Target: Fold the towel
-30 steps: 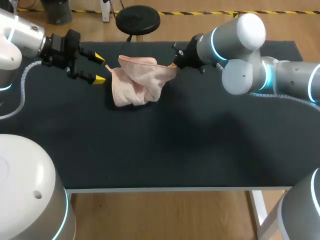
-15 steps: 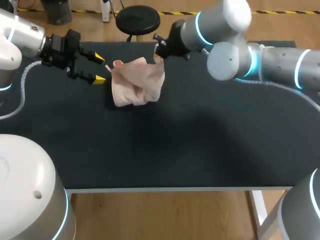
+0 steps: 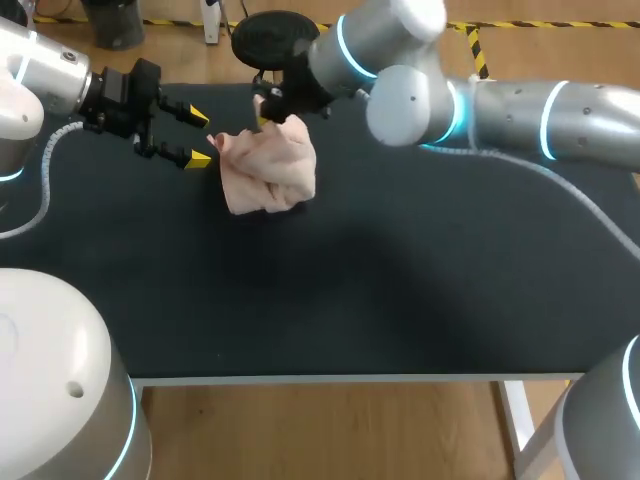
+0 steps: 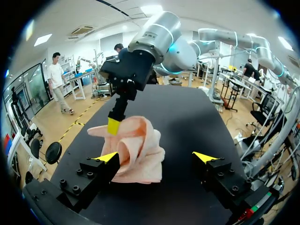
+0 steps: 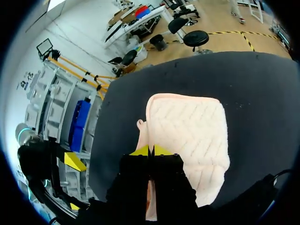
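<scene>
A pink towel (image 3: 270, 172) lies bunched on the back left of the black table (image 3: 400, 290). My right gripper (image 3: 263, 118) comes across from the right and is shut on an upper edge of the towel, holding that edge up over the pile. In the right wrist view the towel (image 5: 187, 131) spreads ahead of the closed tips of the right gripper (image 5: 150, 150). My left gripper (image 3: 200, 138) stands open just left of the towel, not touching it. In the left wrist view the towel (image 4: 138, 152) sits ahead of the open left gripper (image 4: 157, 157), toward one finger, and the right gripper (image 4: 113, 126) pinches its edge.
My right arm's links (image 3: 480, 100) stretch over the back of the table from the right. The table's front edge (image 3: 330, 378) runs across the near side.
My right gripper has moved left over the table, carrying the towel's right edge across the pile toward the left gripper. The left arm has stayed where it was.
</scene>
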Motion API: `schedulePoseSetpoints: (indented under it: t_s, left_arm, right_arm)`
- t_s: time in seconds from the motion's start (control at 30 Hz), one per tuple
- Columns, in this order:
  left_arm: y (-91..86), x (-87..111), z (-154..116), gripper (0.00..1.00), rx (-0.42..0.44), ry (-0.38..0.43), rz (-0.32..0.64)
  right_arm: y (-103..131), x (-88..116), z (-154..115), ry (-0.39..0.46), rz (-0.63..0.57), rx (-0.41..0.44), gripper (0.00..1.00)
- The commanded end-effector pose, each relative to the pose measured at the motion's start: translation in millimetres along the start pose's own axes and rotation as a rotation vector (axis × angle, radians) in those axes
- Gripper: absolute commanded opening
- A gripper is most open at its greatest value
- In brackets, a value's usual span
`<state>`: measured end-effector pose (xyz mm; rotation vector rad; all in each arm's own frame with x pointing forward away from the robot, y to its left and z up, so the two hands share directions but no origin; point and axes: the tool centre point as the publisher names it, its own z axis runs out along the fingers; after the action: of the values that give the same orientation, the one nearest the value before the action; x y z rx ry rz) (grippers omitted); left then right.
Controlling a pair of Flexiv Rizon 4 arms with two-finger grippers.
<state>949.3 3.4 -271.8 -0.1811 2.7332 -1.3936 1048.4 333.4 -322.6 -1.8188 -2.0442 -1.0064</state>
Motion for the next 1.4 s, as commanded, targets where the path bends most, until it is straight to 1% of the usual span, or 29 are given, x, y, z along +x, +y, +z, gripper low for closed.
schedulePoseSetpoints:
  t_s: [0.03,0.13,0.2,0.23,0.27,0.3,0.43,0.5,0.6,0.67,0.73,0.93,1.0,1.07,1.13,1.17,1.2,1.33,1.37,1.4]
  left_arm:
    - [0.5,0.3,0,1.00,0.001,-0.001,0.001]
    - [0.5,0.3,0,1.00,0.001,-0.001,0.001]
    - [0.5,0.3,0,1.00,0.001,-0.001,0.001]
    - [0.5,0.3,0,1.00,0.001,-0.001,0.001]
    - [0.5,0.3,0,1.00,0.001,-0.001,0.001]
    - [0.5,0.3,0,1.00,0.001,-0.001,0.001]
    - [0.5,0.3,0,1.00,0.001,-0.001,0.001]
    - [0.5,0.3,0,1.00,0.001,-0.001,0.001]
    - [0.5,0.3,0,1.00,0.001,-0.001,0.001]
    - [0.5,0.3,0,1.00,0.001,-0.001,0.001]
    - [0.5,0.3,0,1.00,0.001,-0.001,0.001]
    - [0.5,0.3,0,1.00,0.001,-0.001,0.001]
    - [0.5,0.3,0,1.00,0.001,-0.001,0.001]
    - [0.5,0.3,0,1.00,0.001,-0.001,0.001]
    - [0.5,0.3,0,1.00,0.001,-0.001,0.001]
    - [0.5,0.3,0,1.00,0.001,-0.001,0.001]
    - [0.5,0.3,0,1.00,0.001,-0.001,0.001]
    - [0.5,0.3,0,1.00,0.001,-0.001,0.001]
    - [0.5,0.3,0,1.00,0.001,-0.001,0.001]
    - [0.5,0.3,0,1.00,0.001,-0.001,0.001]
  right_arm:
    - [-1,16,14,-0.029,-0.039,0.037,0.00]
    - [-8,20,20,-0.062,-0.069,0.067,0.00]
    - [-13,21,22,-0.061,-0.078,0.083,0.00]
    - [-16,22,23,-0.078,-0.083,0.093,0.28]
    - [-18,23,23,-0.089,-0.090,0.096,0.91]
    - [-19,24,22,-0.094,-0.104,0.090,1.00]
    - [-23,32,16,-0.130,-0.135,0.091,1.00]
    - [-24,34,11,-0.134,-0.148,0.092,1.00]
    - [-23,34,3,-0.159,-0.157,0.073,1.00]
    - [-21,32,-3,-0.161,-0.146,0.065,1.00]
    - [-19,30,-10,-0.184,-0.148,0.039,1.00]
    - [-10,20,-35,-0.206,-0.145,-0.037,1.00]
    - [-9,18,-42,-0.199,-0.148,-0.060,1.00]
    - [-7,17,-49,-0.194,-0.178,-0.088,1.00]
    - [-5,13,-57,-0.216,-0.197,-0.131,1.00]
    - [-4,11,-60,-0.218,-0.206,-0.139,1.00]
    - [-3,8,-62,-0.201,-0.218,-0.145,1.00]
    - [0,-6,-67,-0.201,-0.291,-0.185,1.00]
    - [0,-11,-66,-0.223,-0.299,-0.190,1.00]
    - [0,-17,-65,-0.219,-0.295,-0.187,1.00]
